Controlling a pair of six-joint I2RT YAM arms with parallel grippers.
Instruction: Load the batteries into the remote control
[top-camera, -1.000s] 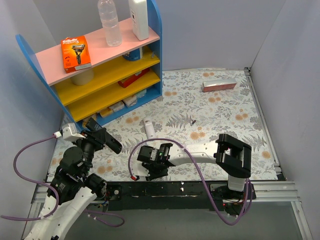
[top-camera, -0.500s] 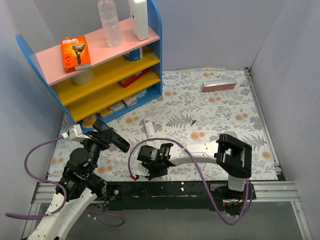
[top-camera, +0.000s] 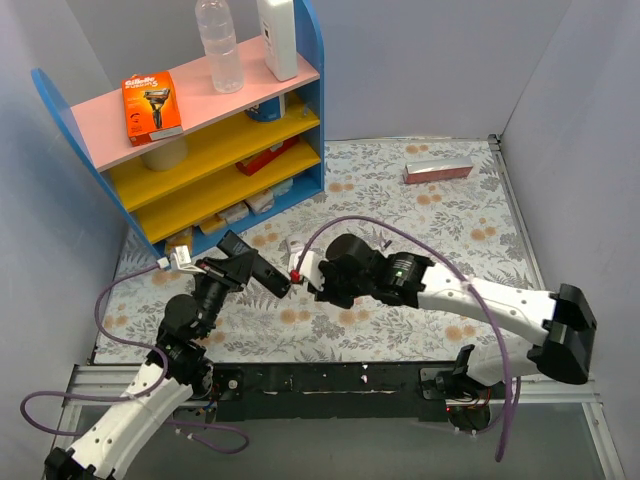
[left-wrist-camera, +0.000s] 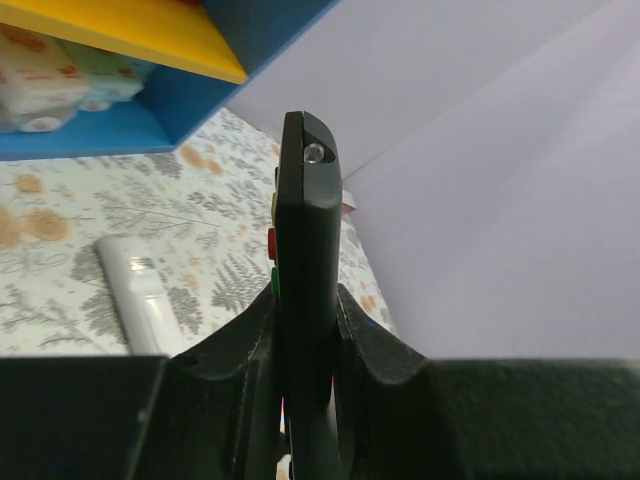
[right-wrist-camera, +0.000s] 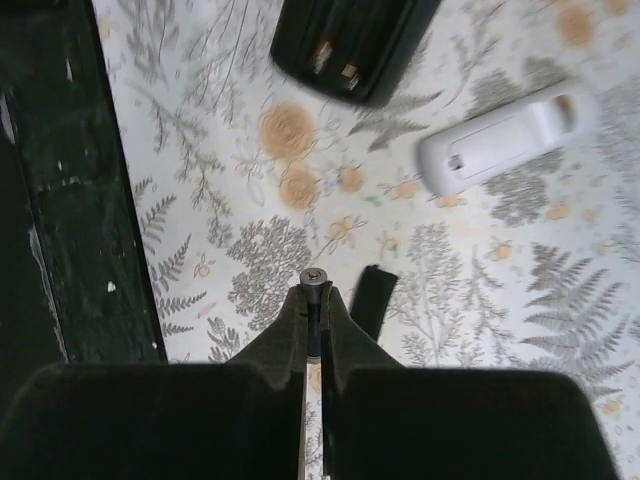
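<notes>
My left gripper (top-camera: 232, 268) is shut on a black remote control (top-camera: 262, 275) and holds it above the table. In the left wrist view the remote (left-wrist-camera: 305, 230) stands edge-on between the pads of my left gripper (left-wrist-camera: 305, 305). My right gripper (top-camera: 306, 274) is shut on a thin battery (right-wrist-camera: 315, 285) with a silver end (top-camera: 297, 276), just right of the remote's tip. In the right wrist view my right gripper (right-wrist-camera: 315, 298) points down at the table, and the remote's open battery bay (right-wrist-camera: 350, 45) lies ahead. A small black cover (right-wrist-camera: 372, 300) lies on the table.
A white remote (right-wrist-camera: 505, 135) lies on the floral table, also in the left wrist view (left-wrist-camera: 135, 290). A blue shelf unit (top-camera: 200, 130) stands at the back left. A pink box (top-camera: 437, 171) lies at the back right. A black rail (right-wrist-camera: 60, 200) runs along the near edge.
The right arm has swung out from its folded pose at the near edge to the black remote's tip. The left arm has carried the remote to the right and forward.
</notes>
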